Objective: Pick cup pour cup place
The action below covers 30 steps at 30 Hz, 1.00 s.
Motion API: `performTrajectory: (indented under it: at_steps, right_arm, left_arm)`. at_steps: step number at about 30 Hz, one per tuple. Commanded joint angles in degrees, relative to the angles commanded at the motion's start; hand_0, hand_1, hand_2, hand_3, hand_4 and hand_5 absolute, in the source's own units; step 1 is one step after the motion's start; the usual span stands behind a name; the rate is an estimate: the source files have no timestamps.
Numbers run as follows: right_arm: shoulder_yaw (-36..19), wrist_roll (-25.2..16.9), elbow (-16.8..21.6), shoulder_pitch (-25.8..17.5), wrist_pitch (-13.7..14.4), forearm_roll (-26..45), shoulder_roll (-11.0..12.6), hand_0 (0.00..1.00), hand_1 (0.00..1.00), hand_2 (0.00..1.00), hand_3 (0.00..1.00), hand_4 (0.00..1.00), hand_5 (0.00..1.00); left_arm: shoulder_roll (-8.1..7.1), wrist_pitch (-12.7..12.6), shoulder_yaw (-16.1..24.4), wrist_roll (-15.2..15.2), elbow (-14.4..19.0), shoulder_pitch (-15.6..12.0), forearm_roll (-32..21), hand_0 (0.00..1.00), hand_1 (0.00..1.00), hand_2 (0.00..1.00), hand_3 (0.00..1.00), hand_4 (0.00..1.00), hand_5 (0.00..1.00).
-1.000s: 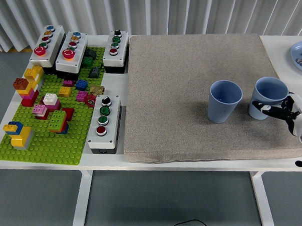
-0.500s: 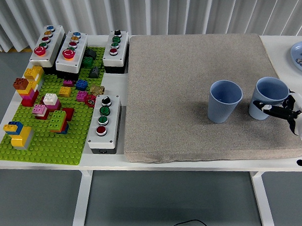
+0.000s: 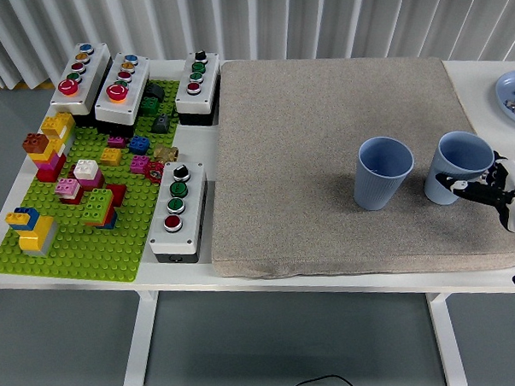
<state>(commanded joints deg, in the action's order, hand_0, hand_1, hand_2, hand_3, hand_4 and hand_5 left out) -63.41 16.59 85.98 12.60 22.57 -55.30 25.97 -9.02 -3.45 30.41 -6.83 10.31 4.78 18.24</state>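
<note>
Two light blue cups stand on the grey mat (image 3: pixel 323 139). The left cup (image 3: pixel 383 172) is upright, open and free. The right cup (image 3: pixel 461 163) leans slightly and sits near the mat's right edge. My right hand (image 3: pixel 475 186) comes in from the right edge, its black-and-white fingers (image 3: pixel 452 183) wrapped low around that cup's near side. The far side of the hand is hidden behind the cup. The left arm does not show.
A green brick baseplate (image 3: pixel 72 244) with several coloured bricks fills the left. Several button boxes stand around it, one (image 3: pixel 178 212) next to the mat's left edge. A blue plate (image 3: pixel 514 96) sits at the far right edge.
My right hand has shifted slightly right, and the right cup has moved a few pixels right with it. The left cup has not moved.
</note>
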Motion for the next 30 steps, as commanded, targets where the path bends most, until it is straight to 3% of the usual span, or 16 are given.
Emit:
performTrajectory:
  at_steps: [30]
  right_arm:
    - [-4.19,0.5,5.85,-8.36,-0.79,1.23,4.36,0.887,0.863,0.899,0.915,0.857,0.288]
  left_arm:
    - [-0.02,0.03,1.57,-0.31,0.0,0.07,1.46,0.711,0.729,0.793,0.646,0.511,0.941]
